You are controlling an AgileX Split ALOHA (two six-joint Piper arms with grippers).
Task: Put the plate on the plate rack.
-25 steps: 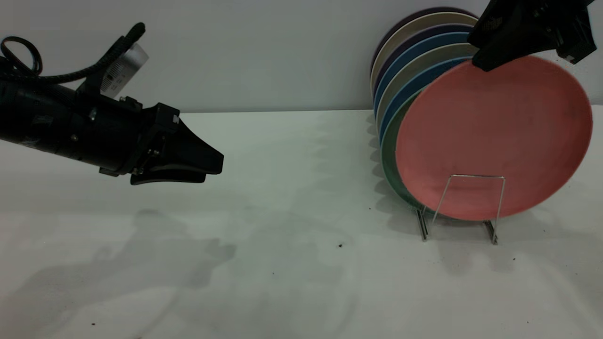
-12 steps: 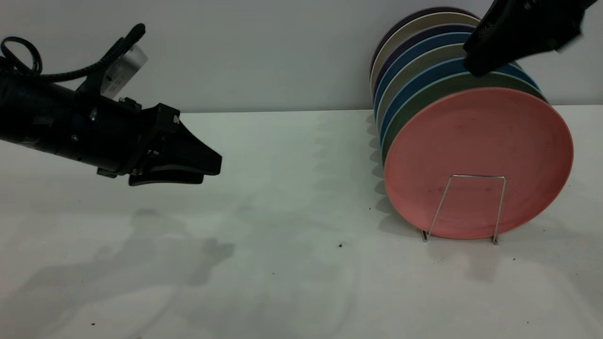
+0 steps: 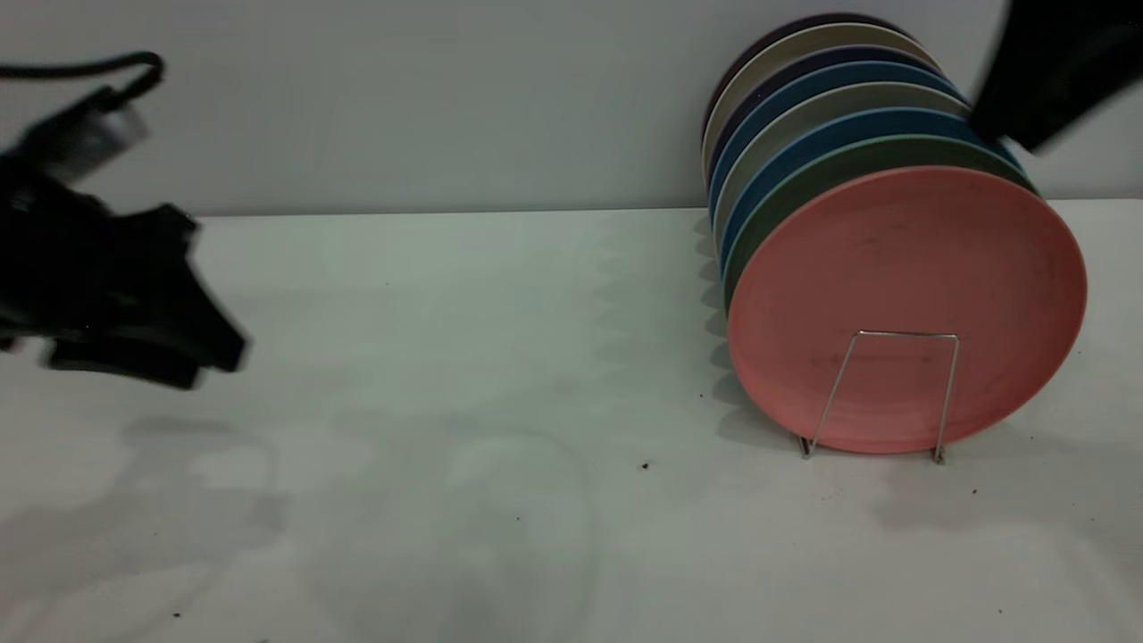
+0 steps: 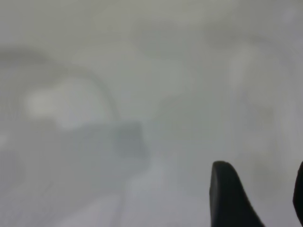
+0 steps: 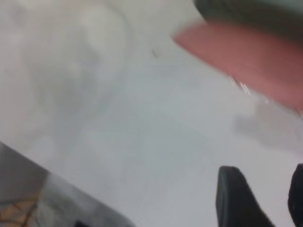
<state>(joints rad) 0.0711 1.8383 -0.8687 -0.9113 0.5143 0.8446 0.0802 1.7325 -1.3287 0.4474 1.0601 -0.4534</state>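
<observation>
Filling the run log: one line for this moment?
plate: standing in plate rack, front of stack | right gripper: above, clear | left gripper: far side, empty

Salmon-pink plate [image 3: 906,304], silver plate rack [image 3: 893,393]

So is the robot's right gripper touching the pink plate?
Apart. The exterior view shows the right gripper up at the top right, with green and blue plate rims between it and the pink plate.

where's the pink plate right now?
In the exterior view, the plate stands on edge at the table's right side, frontmost in the row, against the green plate, behind the plate rack front loop.
</observation>
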